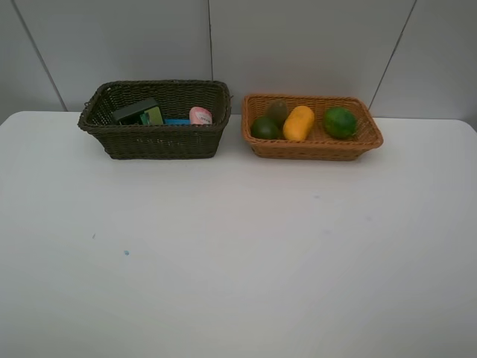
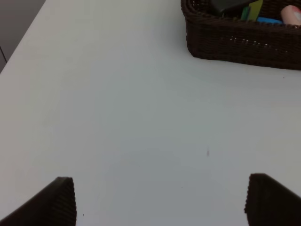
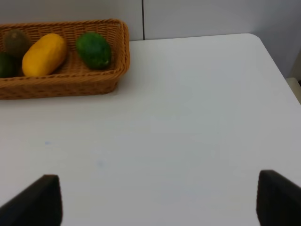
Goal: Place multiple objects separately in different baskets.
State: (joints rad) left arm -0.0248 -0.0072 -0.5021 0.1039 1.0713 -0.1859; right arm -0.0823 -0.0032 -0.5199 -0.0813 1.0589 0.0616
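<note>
Exterior high shows the dark basket point(image 1: 154, 140) and tan basket point(image 1: 311, 145) filled (sorting looks finished), both hands wide, empty, nothing left to fetch.

Bare white table point(image 1: 223, 253) up front — only two baskets point(image 1: 155, 119) point(image 1: 311, 127) along the back.

The left gripper point(image 2: 160, 200) hangs above the bare white table point(image 2: 117, 103), its two dark ribbed fingers point(image 2: 54, 202) spread wide with nothing between them. Well apart from it stands the dark olive-brown basket point(image 2: 244, 42), only partly in view and resting on the table. Over its woven rim show a dark item with a yellow-green part point(image 2: 251, 9), a strip of blue point(image 2: 269, 20) and a pink rounded thing point(image 2: 291, 13), each too cropped to name.
</note>
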